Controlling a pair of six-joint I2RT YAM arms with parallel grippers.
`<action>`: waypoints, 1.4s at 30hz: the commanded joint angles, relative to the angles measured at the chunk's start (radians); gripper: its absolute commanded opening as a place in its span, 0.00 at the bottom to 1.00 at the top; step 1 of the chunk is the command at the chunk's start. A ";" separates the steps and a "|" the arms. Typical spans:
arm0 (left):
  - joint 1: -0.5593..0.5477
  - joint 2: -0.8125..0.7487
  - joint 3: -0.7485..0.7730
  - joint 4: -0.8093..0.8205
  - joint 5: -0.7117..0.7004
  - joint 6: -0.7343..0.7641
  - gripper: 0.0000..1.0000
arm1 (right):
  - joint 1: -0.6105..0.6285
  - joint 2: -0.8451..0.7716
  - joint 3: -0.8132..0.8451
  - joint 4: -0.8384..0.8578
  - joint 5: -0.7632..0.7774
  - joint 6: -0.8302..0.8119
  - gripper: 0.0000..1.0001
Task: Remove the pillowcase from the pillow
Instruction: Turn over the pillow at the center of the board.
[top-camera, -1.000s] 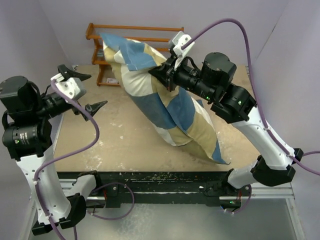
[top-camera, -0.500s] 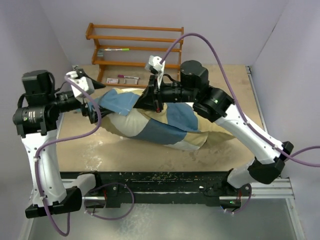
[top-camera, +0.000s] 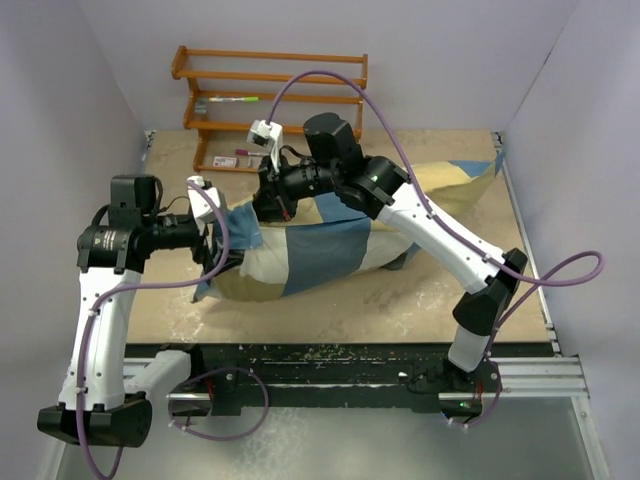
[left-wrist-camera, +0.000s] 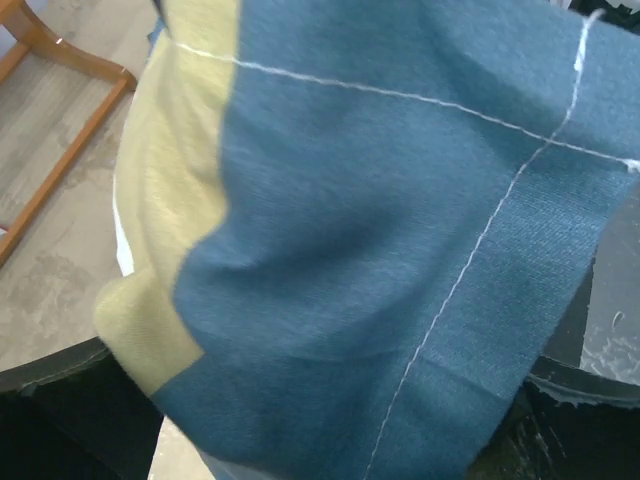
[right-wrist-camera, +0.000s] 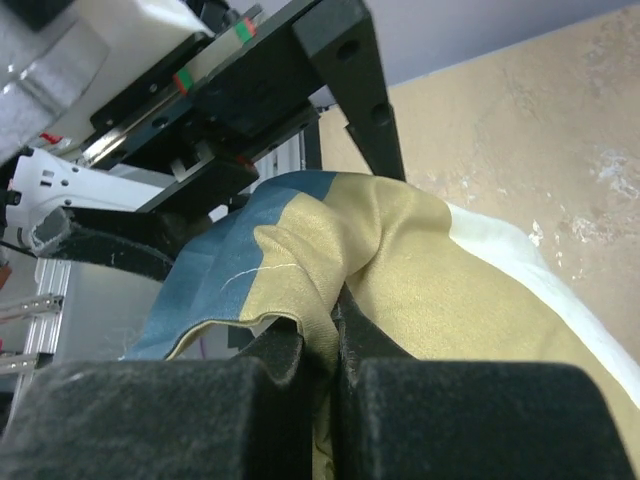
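Lowered since a sec ago, pillowcase (top-camera: 330, 245) now is held up over table (top-camera: 400, 300), left end betw. wide-open left gripper (top-camera: 220, 240); right gripper (right-wrist-camera: 335, 330) pinches tan fold. Pillow hidden inside; left fingertips mostly covered.

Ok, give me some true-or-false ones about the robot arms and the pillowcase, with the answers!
1. The right gripper is pinching the pillowcase. True.
2. The left gripper is shut tight. False: its jaws are wide open at the pillowcase's end.
3. A wooden rack stands at the back, behind the pillowcase. True.
4. The pillowcase is red all over. False: it is blue, tan and cream.
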 joint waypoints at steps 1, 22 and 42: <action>-0.033 -0.047 -0.073 0.016 0.096 -0.059 0.99 | -0.040 -0.021 0.110 0.245 0.050 0.051 0.00; -0.065 0.017 -0.231 0.553 -0.207 -0.597 0.00 | -0.090 0.006 0.115 0.353 0.161 0.193 0.50; 0.011 0.219 -0.090 0.520 -0.707 -0.605 0.00 | -0.861 -0.574 -0.737 0.196 0.520 0.353 1.00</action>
